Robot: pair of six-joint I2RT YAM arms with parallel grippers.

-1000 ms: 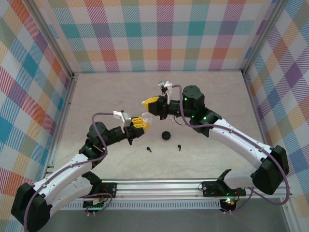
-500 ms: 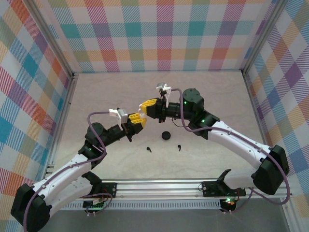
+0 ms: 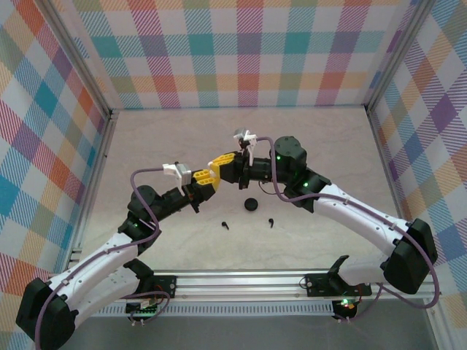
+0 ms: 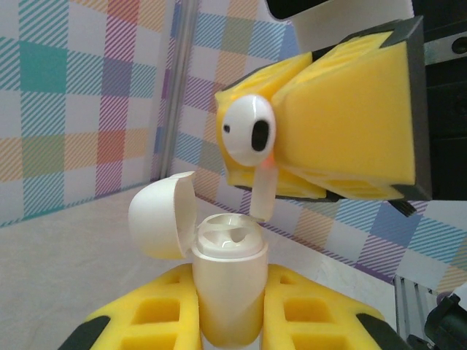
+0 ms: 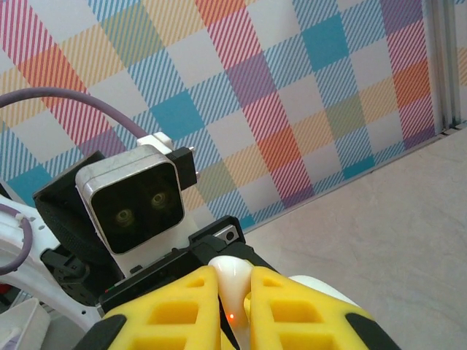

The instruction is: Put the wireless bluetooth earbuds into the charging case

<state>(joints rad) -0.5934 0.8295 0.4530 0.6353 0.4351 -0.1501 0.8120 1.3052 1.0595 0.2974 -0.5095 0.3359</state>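
My left gripper (image 4: 230, 286) is shut on the white charging case (image 4: 228, 299), held upright with its lid (image 4: 162, 215) flipped open to the left. A white earbud (image 4: 248, 131) hangs over it, with my right gripper (image 4: 306, 138) shut on it and its stem (image 4: 261, 191) pointing down at the case's right-hand hollow, the tip just at the rim. In the right wrist view the same earbud (image 5: 232, 288) sits pinched between the yellow fingers (image 5: 175, 313). From above, the left gripper (image 3: 204, 179) and right gripper (image 3: 223, 165) meet above mid-table.
A small black round case (image 3: 252, 204) lies on the table below the grippers. Two black earbuds lie nearer the front, one (image 3: 225, 224) left and one (image 3: 271, 221) right. Plaid walls enclose the table; a metal rail (image 3: 241, 281) runs along the front edge.
Both grippers have drifted slightly towards each other. The right gripper has brought the white earbud closer over the open case.
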